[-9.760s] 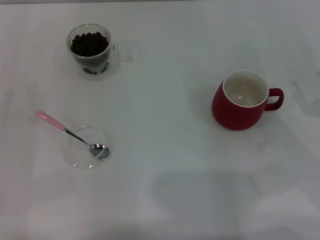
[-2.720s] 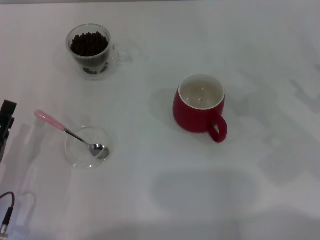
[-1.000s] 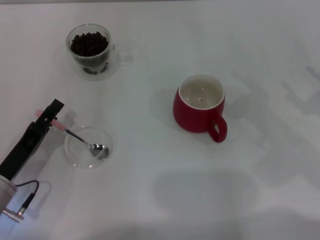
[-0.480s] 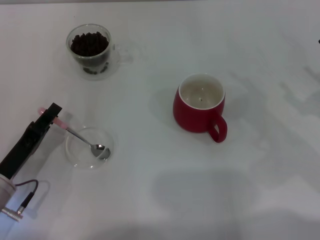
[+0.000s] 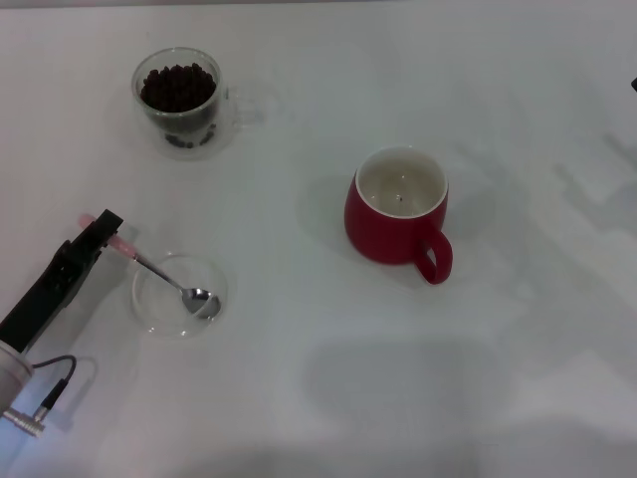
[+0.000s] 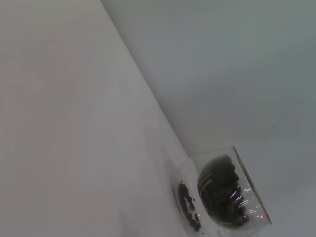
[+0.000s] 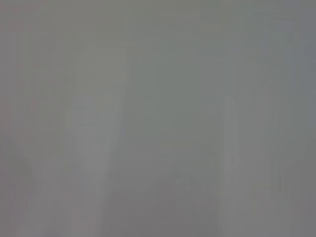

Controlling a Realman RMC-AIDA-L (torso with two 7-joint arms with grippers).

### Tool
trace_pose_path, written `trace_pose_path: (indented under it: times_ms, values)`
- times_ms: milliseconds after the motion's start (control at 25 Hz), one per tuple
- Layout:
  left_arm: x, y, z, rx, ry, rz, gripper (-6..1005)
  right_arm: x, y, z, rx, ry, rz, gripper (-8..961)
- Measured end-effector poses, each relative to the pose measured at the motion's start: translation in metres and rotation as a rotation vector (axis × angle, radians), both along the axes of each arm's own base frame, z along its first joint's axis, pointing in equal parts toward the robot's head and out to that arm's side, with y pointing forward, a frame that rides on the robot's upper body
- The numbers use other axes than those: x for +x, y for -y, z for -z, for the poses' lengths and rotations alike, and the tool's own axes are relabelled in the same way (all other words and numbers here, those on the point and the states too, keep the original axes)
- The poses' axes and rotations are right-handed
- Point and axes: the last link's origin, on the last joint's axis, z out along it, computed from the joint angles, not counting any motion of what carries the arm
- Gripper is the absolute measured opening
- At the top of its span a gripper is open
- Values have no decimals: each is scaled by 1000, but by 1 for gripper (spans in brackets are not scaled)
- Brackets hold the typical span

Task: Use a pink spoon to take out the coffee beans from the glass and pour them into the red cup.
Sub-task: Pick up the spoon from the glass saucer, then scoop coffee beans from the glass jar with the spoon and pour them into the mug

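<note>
The pink spoon (image 5: 159, 279) lies with its metal bowl in a shallow clear dish (image 5: 149, 309) at the near left, its pink handle pointing left and away. My left gripper (image 5: 100, 229) sits right on that handle, and pink shows on both sides of its tip. The glass (image 5: 179, 100), full of coffee beans (image 5: 177, 87), stands at the far left. It also shows in the left wrist view as the glass (image 6: 222, 192) with the beans (image 6: 217, 180). The red cup (image 5: 396, 214) stands upright mid-table, its handle toward the near right. My right gripper is out of view.
A white table top (image 5: 318, 398) spreads around everything. A dark sliver (image 5: 634, 85) pokes in at the right edge of the head view. A cable and plug (image 5: 40, 403) hang from my left arm at the near left. The right wrist view shows only flat grey.
The red cup came from the right to mid-table and its handle turned toward me. My left arm came in from the left onto the spoon handle. The dish and spoon shifted slightly right.
</note>
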Motion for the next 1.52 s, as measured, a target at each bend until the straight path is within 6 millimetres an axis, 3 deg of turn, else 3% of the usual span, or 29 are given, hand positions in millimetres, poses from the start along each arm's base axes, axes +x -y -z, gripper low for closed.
trace_pose_path:
  times_ms: [280, 400, 720, 1520]
  values:
    - [0, 0, -2, 9, -10, 8, 260, -1, -2, 1, 1, 0, -4, 847]
    - [-1, 0, -2, 12, -10, 9, 130, -1, -2, 1, 0, 2, -3, 847]
    - [-2, 1, -13, 51, -35, 55, 131, -3, -2, 5, 7, 12, -4, 847]
    - [17, -12, -44, 159, -98, 295, 130, -7, 2, 4, 40, -12, -26, 847]
